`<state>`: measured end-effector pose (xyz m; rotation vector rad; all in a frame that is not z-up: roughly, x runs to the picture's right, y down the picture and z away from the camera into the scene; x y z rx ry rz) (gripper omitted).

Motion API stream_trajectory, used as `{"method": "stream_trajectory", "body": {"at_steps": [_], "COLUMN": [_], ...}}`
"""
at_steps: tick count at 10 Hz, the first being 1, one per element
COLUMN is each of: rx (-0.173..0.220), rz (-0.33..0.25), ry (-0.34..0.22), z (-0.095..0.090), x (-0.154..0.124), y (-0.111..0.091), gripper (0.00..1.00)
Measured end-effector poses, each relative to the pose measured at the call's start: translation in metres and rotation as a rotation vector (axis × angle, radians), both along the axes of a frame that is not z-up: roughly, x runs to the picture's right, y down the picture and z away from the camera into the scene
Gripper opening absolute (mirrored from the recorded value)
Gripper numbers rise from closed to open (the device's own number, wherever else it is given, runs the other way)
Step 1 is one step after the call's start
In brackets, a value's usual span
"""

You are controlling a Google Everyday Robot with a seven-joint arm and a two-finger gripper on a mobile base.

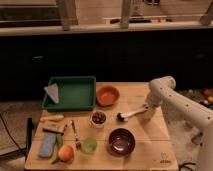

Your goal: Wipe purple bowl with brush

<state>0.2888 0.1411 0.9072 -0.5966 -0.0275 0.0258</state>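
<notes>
- The gripper [148, 112] sits low over the right part of the wooden table [165, 150], at the end of the white arm that reaches in from the right edge of the view; it is right at the handle end of the brush [132, 114]; whether it is open or clamped on the handle cannot be told from here
- The brush lies flat on the table; its long axis runs from the gripper leftward in the view and slightly toward the front edge; the dark round head is the far end, away from the gripper
- The purple bowl [121, 142] stands upright and looks empty, near the front edge of the table; it lies forward and to the left of the gripper, and just in front of the brush head, apart from it
- The relation that matters, as I judge it: the head already points roughly toward the bowl's side of the table, so a lift followed by a short sweep forward would carry it over the rim; the handle would need tilting so the head dips inside
- The small white bowl [98, 118] of dark fruit stands left of the brush head; the orange bowl [107, 95] stands farther back; a sweep drifting left risks clipping the fruit bowl
</notes>
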Motion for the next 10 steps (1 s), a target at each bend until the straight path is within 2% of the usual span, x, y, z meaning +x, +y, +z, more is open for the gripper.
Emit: {"method": "stream_trajectory", "body": {"at_steps": [2, 6, 7, 10], "rx": [-0.006, -0.029, -0.035, -0.047], "rz": [-0.035, -0.088, -0.087, -0.083], "ry": [-0.06, -0.137, -0.144, -0.159], "z": [-0.001, 0.002, 0.003, 0.006], "x": [-0.024, -0.042, -0.042, -0.043], "y": [0.001, 0.007, 0.009, 0.012], "gripper": [0.8, 0.78, 0.73, 0.41]}}
